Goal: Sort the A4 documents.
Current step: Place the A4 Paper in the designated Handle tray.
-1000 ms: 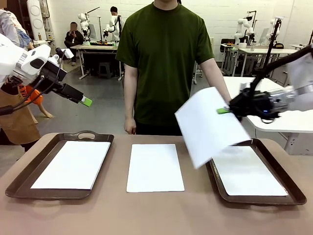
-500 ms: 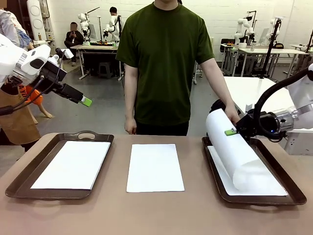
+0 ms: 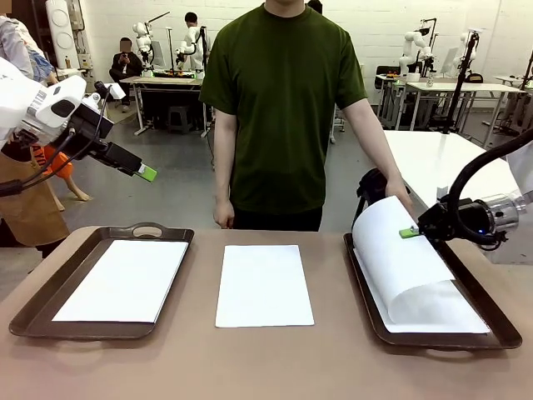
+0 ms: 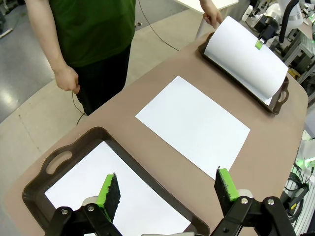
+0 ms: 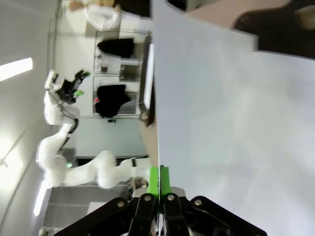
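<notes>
A4 documents (image 3: 265, 285) are thin, smooth white sheets. One lies flat on the tan table (image 3: 266, 358), and one lies flat in the left brown tray (image 3: 50, 287). The right gripper (image 3: 408, 232) is pinched tight on a curled sheet (image 3: 400, 267) over the right tray (image 3: 479, 287). The left gripper (image 3: 146, 172) is wide open and holds nothing.

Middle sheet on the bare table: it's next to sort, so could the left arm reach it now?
Probably yes: the left end effector hangs open and empty, and nothing covers the middle sheet.
</notes>
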Robot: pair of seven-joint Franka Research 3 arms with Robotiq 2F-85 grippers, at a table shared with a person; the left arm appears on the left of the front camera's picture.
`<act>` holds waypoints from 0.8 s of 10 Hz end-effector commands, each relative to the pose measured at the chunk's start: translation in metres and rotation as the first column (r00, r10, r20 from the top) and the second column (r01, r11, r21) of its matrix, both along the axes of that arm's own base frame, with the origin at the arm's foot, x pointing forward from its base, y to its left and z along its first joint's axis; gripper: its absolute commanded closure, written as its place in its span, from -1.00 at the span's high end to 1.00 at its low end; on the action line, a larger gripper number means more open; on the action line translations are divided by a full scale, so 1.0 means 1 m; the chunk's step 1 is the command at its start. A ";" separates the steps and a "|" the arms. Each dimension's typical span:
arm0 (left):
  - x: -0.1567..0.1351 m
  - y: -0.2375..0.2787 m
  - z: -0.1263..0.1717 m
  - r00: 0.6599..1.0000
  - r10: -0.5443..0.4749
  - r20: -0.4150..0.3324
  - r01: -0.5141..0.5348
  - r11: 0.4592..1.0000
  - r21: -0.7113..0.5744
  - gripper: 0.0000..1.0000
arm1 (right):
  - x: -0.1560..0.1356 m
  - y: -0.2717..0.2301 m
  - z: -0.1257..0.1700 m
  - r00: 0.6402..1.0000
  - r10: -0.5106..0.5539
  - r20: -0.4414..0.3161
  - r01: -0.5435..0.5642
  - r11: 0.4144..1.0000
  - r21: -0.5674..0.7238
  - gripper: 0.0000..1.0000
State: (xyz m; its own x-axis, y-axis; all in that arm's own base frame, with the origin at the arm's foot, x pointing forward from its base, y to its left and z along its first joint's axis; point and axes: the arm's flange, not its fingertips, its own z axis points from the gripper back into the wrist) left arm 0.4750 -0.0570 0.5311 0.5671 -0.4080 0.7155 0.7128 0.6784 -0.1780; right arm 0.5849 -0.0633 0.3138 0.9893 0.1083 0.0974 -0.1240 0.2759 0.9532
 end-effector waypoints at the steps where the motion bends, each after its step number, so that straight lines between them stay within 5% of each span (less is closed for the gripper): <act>1: 0.000 0.001 0.000 1.000 -0.004 0.006 0.004 1.000 -0.007 1.00 | 0.000 -0.007 -0.006 1.000 0.002 -0.011 -0.003 0.990 -0.141 -0.97; 4: 0.000 0.001 0.000 1.000 -0.004 0.006 0.004 1.000 -0.007 1.00 | 0.002 -0.014 -0.030 0.998 0.031 -0.045 -0.042 0.963 -0.266 -0.97; 8: 0.000 0.001 0.000 1.000 -0.004 0.006 0.004 1.000 -0.007 1.00 | -0.002 -0.022 -0.027 1.000 0.015 -0.018 -0.021 0.920 -0.391 -0.97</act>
State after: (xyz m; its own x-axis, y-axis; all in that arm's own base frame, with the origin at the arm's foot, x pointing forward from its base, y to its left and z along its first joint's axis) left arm 0.4750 -0.0570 0.5311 0.5670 -0.4081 0.7155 0.7128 0.6784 -0.1780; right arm 0.5867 -0.0908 0.2819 0.9854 0.1651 0.0415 -0.1327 0.5923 0.7947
